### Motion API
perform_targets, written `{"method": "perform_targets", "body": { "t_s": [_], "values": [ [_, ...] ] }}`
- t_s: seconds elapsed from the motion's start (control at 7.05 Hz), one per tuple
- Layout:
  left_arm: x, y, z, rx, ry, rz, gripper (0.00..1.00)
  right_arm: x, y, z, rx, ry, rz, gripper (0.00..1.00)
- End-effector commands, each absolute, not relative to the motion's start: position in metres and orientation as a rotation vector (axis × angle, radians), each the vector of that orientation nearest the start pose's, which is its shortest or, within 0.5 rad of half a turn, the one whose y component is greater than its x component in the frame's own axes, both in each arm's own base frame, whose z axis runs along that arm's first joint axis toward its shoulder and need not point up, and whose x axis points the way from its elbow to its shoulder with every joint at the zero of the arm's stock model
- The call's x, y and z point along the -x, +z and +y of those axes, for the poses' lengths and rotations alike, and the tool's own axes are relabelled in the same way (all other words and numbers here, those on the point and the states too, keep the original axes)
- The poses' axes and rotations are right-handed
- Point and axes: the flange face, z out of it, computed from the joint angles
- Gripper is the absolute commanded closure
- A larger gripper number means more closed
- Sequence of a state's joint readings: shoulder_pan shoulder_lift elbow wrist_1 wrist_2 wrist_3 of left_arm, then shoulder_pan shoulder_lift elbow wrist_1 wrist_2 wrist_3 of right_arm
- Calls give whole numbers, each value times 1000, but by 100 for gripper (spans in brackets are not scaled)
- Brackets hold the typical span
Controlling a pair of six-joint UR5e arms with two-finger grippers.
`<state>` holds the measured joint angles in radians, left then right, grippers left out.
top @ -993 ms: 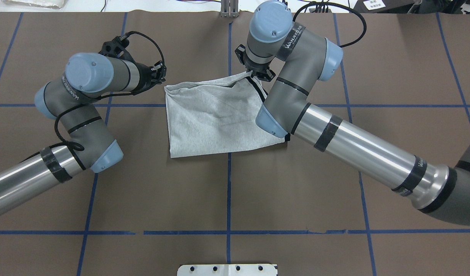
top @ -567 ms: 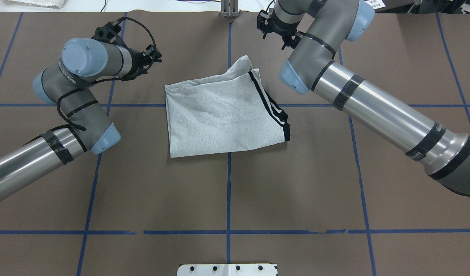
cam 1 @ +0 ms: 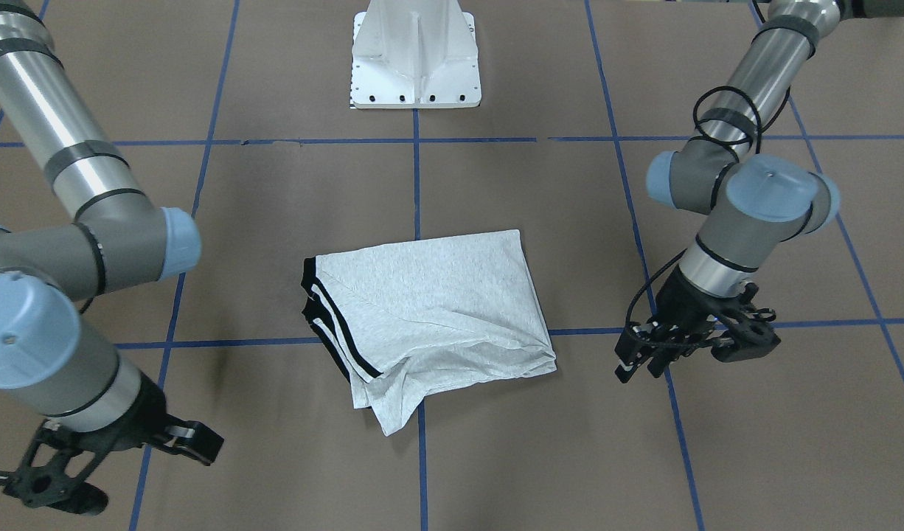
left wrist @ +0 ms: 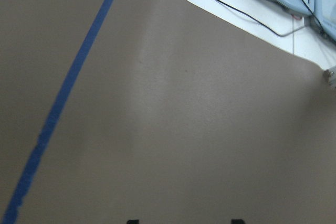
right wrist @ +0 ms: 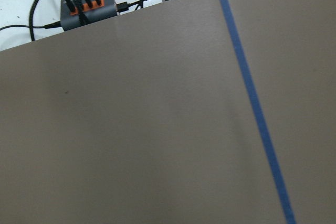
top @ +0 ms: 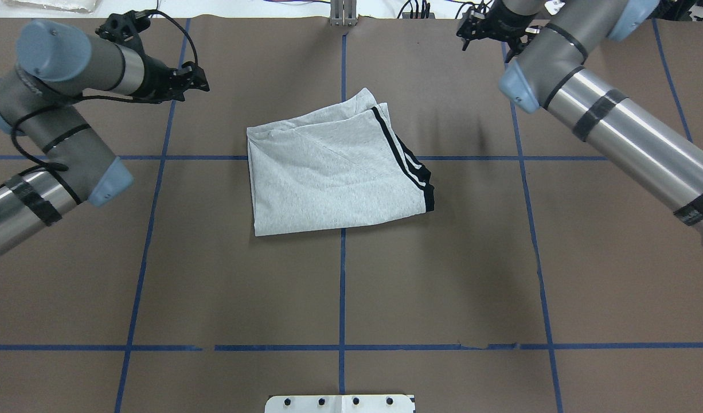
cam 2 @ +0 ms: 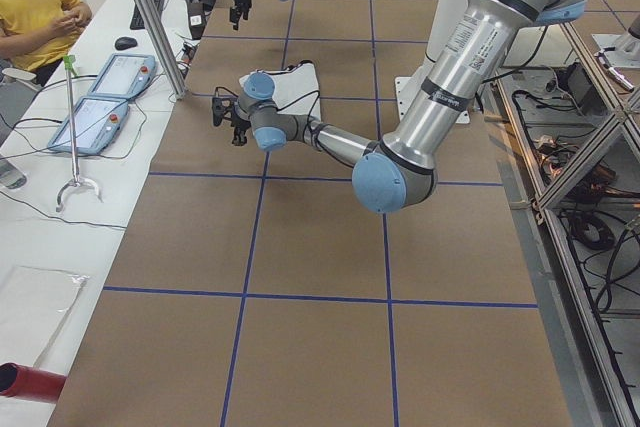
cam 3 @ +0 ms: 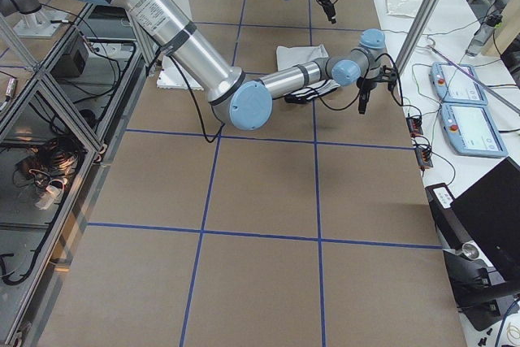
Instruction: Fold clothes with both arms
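Garment, a light heather-grey short-sleeved T-shirt (top: 328, 172) with black-and-white shoulder stripes, lies folded into a rough rectangle at mid-table over a crossing of blue tape lines (top: 342, 287), with one loose corner (top: 360, 98) poking past its far edge. That slack corner and the rumpled, uneven layers are the likely fault: a further fold could pinch only the top layer and drag the bundle open. Both black two-finger grippers, left (top: 195, 79) and right (top: 486, 34), hang empty with fingers spread wide, well apart from the cloth near the far edge of the brown paper-covered table (top: 443, 275), and bare surface surrounds the shirt.
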<state>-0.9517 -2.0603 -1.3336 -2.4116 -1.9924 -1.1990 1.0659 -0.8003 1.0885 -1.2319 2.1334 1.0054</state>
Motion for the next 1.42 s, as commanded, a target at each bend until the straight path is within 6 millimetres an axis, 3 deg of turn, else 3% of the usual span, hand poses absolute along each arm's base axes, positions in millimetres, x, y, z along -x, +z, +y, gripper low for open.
{"method": "perform_targets", "body": {
  "t_s": [0.0, 0.14, 0.28, 0.43, 0.57, 0.71, 0.85, 0.99, 1.13, 1.28],
  "values": [
    [-241, 456, -608, -486, 50, 993, 31, 216, 471, -707, -85, 156, -801, 0],
    [-186, 486, -599, -523, 154, 963, 0, 157, 496, -686, -95, 172, -806, 0],
    [-146, 525, -585, -533, 218, 924, 0, 108, 519, -658, -95, 171, -818, 0],
    [-108, 549, -576, -522, 231, 907, 0, 76, 535, -636, -86, 134, -803, 0],
    [-52, 567, -579, -509, 290, 857, 0, 53, 554, -627, -75, 39, -769, 0],
    [-7, 588, -581, -450, 304, 786, 0, 18, 559, -627, -75, -17, -747, 0],
    [-2, 599, -582, -395, 290, 762, 0, -5, 555, -622, -65, -66, -729, 0],
    [6, 593, -580, -398, 279, 764, 0, -6, 554, -612, -24, -87, -715, 0],
    [27, 577, -577, -357, 226, 759, 0, -5, 557, -603, -10, -86, -714, 0],
    [43, 540, -563, -352, 196, 748, 0, 3, 558, -602, -3, -96, -714, 0]
  ]
}}
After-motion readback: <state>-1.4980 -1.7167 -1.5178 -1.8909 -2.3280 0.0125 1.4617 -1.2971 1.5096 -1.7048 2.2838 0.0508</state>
